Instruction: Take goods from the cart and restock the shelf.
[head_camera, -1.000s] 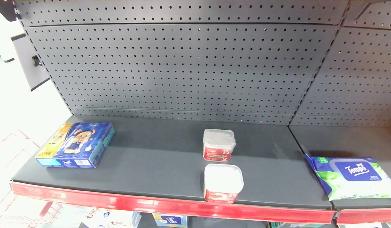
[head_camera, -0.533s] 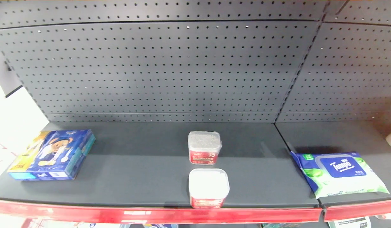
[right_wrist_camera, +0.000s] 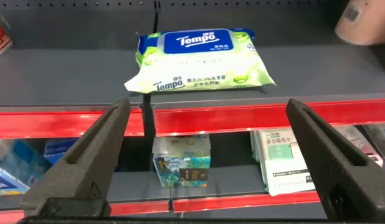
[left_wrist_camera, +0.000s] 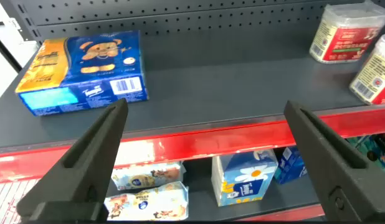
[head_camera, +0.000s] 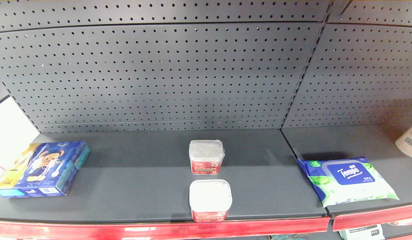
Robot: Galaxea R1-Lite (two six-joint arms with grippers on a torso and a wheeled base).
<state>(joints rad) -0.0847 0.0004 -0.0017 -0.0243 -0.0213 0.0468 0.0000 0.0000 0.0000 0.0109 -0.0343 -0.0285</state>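
Left gripper [left_wrist_camera: 206,109] and right gripper [right_wrist_camera: 208,104] are both spread wide, holding nothing, and are level with the shelf's [head_camera: 142,186] red front edge. On the shelf are a blue box [head_camera: 42,171] at the left end, a front tub [head_camera: 210,200] at the front edge with a rear tub [head_camera: 206,156] behind it, and a wipes pack [head_camera: 346,181] to the right.

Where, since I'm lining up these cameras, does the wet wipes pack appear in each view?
Head view: the wet wipes pack lies flat on the right shelf section, near its front edge.
Left wrist view: not in it.
Right wrist view: it lies just behind the red shelf-edge strip.
Shared landmark: that strip, in all three views.
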